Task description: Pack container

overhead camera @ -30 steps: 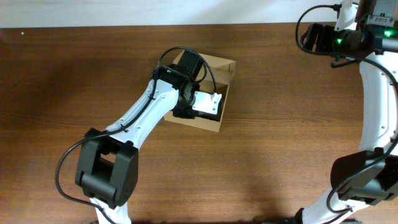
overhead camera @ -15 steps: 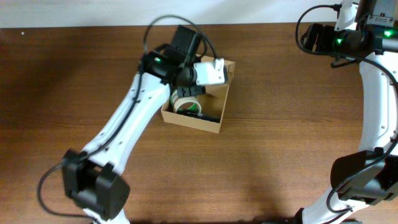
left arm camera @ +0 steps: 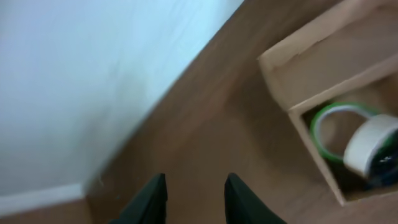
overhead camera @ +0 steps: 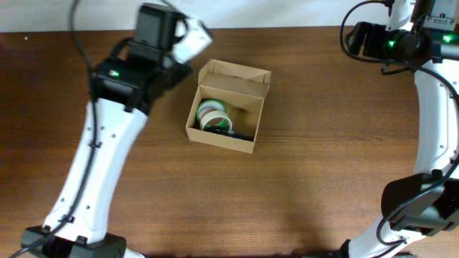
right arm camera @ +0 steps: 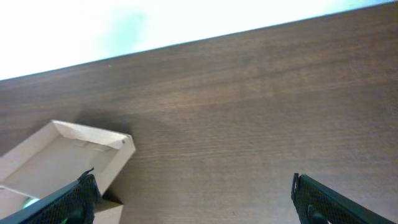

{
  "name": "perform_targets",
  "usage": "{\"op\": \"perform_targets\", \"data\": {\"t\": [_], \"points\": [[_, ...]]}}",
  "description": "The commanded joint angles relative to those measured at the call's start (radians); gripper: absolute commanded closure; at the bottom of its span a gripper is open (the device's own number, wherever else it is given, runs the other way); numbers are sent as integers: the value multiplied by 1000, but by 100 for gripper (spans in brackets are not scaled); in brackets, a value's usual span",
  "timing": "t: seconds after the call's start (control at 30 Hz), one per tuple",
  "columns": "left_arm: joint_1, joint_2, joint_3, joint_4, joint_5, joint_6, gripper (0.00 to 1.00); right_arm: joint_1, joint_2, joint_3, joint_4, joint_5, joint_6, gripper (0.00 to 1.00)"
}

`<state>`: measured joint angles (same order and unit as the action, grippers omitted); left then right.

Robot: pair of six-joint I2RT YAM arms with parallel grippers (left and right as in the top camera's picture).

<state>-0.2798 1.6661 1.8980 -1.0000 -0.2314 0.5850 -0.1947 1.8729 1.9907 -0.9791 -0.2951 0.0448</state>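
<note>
The container (overhead camera: 252,116) is a small tan cardboard box standing open near the table's middle, its flap lid raised at the far side. Inside lie a green-edged tape roll and a white tape roll (overhead camera: 212,115) over a dark object. The box also shows in the left wrist view (left arm camera: 311,68) and the right wrist view (right arm camera: 68,155). My left gripper (overhead camera: 199,34) is raised up and left of the box, near the table's back edge; its fingers (left arm camera: 196,193) are open and empty. My right gripper (right arm camera: 193,193) is wide open and empty, high at the far right.
The brown wooden table (overhead camera: 323,165) ends at a white wall along its back edge (overhead camera: 287,14). The right arm (overhead camera: 437,107) runs down the right side of the table. The left arm (overhead camera: 107,143) crosses the left side.
My left gripper has risen out of the box and swung up and left toward the back edge. The tape rolls stay in the box. The right arm has not moved.
</note>
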Motion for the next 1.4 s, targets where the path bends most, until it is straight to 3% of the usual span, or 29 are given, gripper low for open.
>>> {"op": "perform_targets", "data": {"t": [0.0, 0.03, 0.07, 0.1, 0.17, 0.23, 0.3, 0.43, 0.6, 0.9, 1.37], "points": [[121, 3, 5, -19, 93, -211, 62, -1, -20, 19, -2, -91, -3, 2], [159, 4, 5, -27, 137, -230, 62, -1, -20, 19, -15, -103, -2, 16], [193, 6, 4, -34, 172, -235, 62, 5, -20, 19, -39, -112, -3, 16], [223, 8, 2, -41, 190, -235, 62, 13, -19, 19, -67, -103, -3, 9], [271, 21, 1, -48, 195, -245, 62, 37, -16, 14, -130, -26, -2, 12], [308, 45, 1, -54, 243, -245, 67, 69, -9, 7, -187, 16, -3, 32], [340, 79, 1, -63, 320, -245, 83, 97, 5, 6, -226, 36, -6, 57], [389, 171, 1, -86, 403, -270, 84, 114, 50, 4, -281, 27, -2, 58], [397, 281, 1, -100, 427, -279, 85, 122, 126, -33, -305, -11, 28, 96], [394, 348, 1, -107, 427, -279, 85, 225, 236, -172, -157, -26, 103, 96], [394, 348, 1, -126, 427, -282, 84, 384, 380, -175, 79, -126, 182, 96]]}}
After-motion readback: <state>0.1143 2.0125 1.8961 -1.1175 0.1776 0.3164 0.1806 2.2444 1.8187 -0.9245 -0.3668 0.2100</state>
